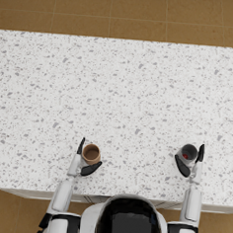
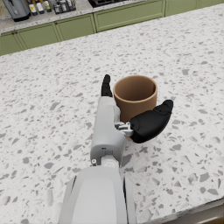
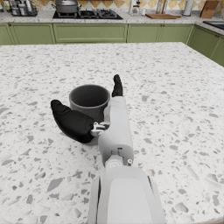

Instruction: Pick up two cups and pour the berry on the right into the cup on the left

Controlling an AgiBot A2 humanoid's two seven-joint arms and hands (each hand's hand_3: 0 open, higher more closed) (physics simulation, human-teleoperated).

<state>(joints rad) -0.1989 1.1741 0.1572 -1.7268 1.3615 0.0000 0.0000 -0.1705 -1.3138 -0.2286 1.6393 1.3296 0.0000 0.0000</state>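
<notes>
Both cups stand upright on the speckled counter (image 1: 130, 90), near its front edge and well apart. Left hand (image 1: 84, 160) is open around the brown cup (image 1: 91, 153): thumb on one side, fingers on the other, not yet grasping it. Right hand (image 1: 190, 161) is open around the grey cup (image 1: 188, 154) the same way. A red berry (image 1: 185, 156) lies inside the grey cup. Green cabinets (image 3: 87, 33) stand beyond the counter

The right hand (image 3: 89, 114) is open around a grey cup (image 3: 89, 101) standing upright on the speckled surface (image 3: 175, 109), dark thumb on one side, fingers (image 3: 117, 86) on the other. Green cabinets (image 3: 89, 33) with a stove (image 3: 85, 14) line the far wall.
</notes>
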